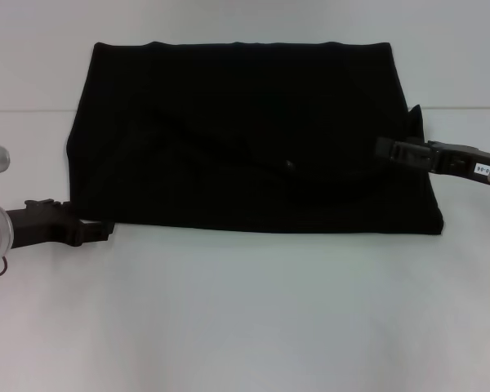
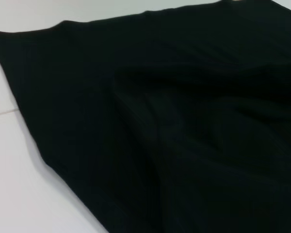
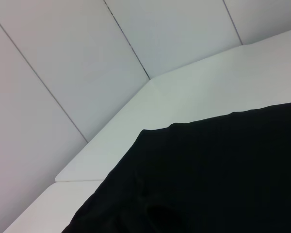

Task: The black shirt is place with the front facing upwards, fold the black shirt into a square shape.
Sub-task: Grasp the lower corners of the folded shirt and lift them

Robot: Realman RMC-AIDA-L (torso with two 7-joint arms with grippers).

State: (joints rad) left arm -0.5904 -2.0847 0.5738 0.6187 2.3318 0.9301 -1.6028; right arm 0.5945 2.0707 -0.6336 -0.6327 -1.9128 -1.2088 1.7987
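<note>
Lies folded into a wide dark rectangle across the far middle of the white table (image 1: 253,310), the black shirt (image 1: 245,139), lettering hidden, soft creases across its middle; sits at the shirt's near left corner, the left gripper (image 1: 98,231), jaw state impossible to tell; reaches in over the shirt's right edge, the right gripper (image 1: 385,149), jaw state likewise unclear.
</note>
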